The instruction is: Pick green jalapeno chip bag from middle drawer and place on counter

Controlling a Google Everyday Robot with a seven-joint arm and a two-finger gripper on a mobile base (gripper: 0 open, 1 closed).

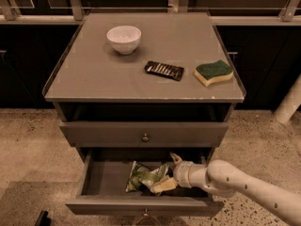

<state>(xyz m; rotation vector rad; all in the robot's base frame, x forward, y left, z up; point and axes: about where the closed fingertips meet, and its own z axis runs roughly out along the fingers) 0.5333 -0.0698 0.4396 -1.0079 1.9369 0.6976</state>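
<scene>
The green jalapeno chip bag (141, 175), crumpled green and white foil, lies on the floor of the open middle drawer (103, 180), near its centre. My gripper (168, 172) reaches into the drawer from the right, at the bag's right end. Its fingers are spread, one finger (175, 158) above and behind the bag's end, the other (163, 186) in front of it. The bag's right edge sits between them; no squeeze on it shows. The counter (94, 74) is the grey cabinet top above.
On the counter stand a white bowl (123, 38), a small dark striped wrapper (163, 70) and a green-and-yellow sponge (214, 72). A closed grey drawer front with a round knob (145, 137) sits just above the open drawer. A white post (289, 102) stands at the right.
</scene>
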